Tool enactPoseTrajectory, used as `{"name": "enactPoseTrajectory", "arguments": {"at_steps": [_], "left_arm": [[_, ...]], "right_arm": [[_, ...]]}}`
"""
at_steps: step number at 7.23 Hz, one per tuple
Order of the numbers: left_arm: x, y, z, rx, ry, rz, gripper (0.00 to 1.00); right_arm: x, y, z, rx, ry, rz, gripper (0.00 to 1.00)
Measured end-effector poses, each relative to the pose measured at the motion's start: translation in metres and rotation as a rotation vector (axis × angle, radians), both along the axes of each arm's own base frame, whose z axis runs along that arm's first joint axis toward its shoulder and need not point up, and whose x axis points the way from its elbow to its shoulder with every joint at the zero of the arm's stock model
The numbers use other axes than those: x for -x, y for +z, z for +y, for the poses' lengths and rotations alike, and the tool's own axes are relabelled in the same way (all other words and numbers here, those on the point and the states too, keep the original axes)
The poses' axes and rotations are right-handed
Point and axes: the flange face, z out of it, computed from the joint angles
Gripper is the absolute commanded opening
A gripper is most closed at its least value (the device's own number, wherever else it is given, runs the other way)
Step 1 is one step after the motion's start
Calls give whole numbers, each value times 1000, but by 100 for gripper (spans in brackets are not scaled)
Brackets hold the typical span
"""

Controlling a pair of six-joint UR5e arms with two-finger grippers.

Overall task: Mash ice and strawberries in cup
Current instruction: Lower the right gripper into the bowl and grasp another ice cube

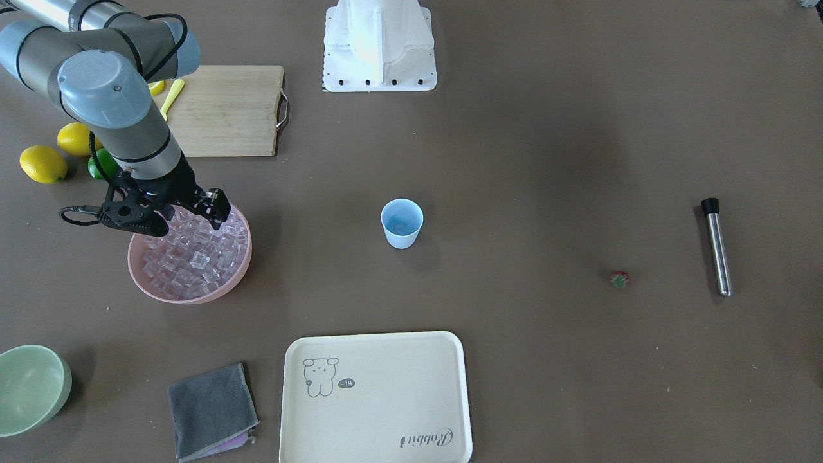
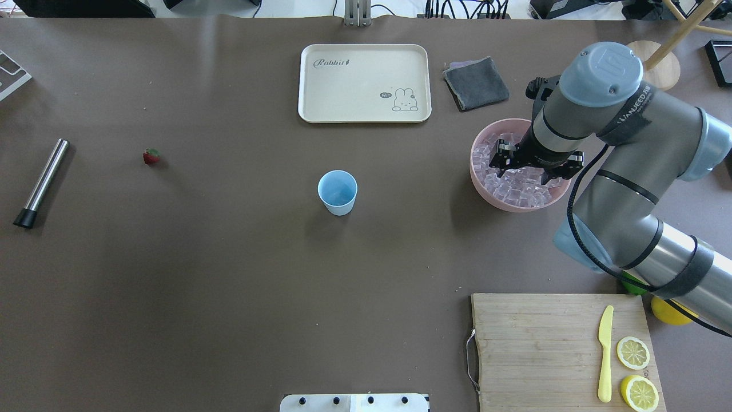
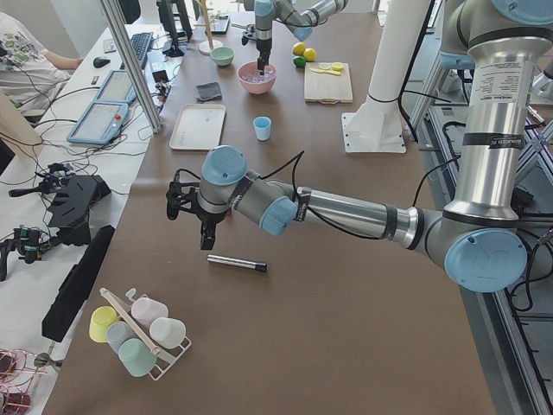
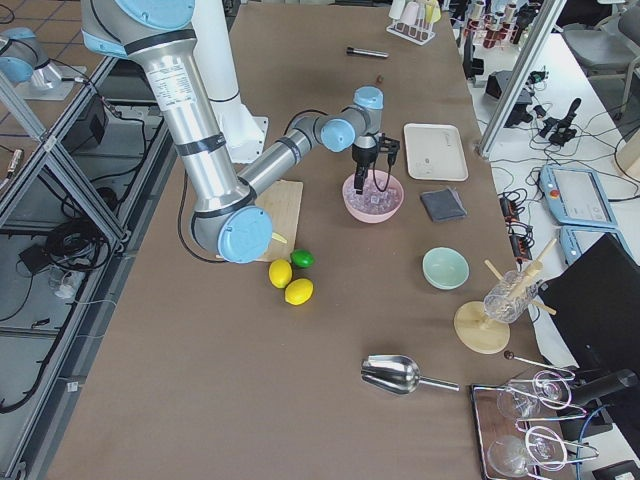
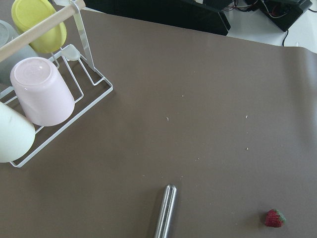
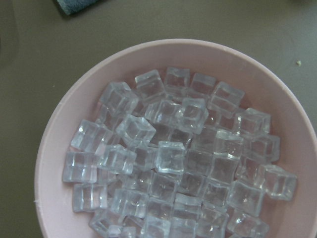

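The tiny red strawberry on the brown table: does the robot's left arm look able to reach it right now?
Probably yes. The left gripper hovers near the tiny red strawberry, which lies alone on the bare brown table. Only the slim steel rod lies nearby, well apart from it.

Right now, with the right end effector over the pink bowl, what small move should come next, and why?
Probably lower the right end effector slightly into the ice and grip one cube: it hangs directly over the full pink bowl, while the cup looks empty and stands apart at the table's middle.
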Motion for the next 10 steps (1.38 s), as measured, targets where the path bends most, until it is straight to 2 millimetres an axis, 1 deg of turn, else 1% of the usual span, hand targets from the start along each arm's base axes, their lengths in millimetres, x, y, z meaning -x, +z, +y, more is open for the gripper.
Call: {"name": "enactPoseTrajectory", "arguments": {"at_steps": [1, 2, 3, 4, 8, 9, 10], "left_arm": [[0, 1, 0, 0, 0, 0, 97], [0, 1, 0, 1, 1, -1, 97], [0, 2, 0, 2, 1, -1, 97], [0, 2, 0, 2, 1, -1, 97], [0, 1, 0, 0, 0, -2, 97], [0, 1, 0, -2, 0, -2, 97], [0, 0, 0, -2, 0, -2, 97]], "right_arm": [[7, 3, 0, -11, -6, -13, 85], [11, 3, 0, -17, -9, -21, 79], [14, 3, 0, -20, -13, -24, 68], [15, 3, 0, -23, -16, -26, 67], [18, 12, -3, -16, -19, -13, 67], [19, 12, -4, -13, -17, -13, 64], [20, 13, -3, -12, -18, -12, 64]]}}
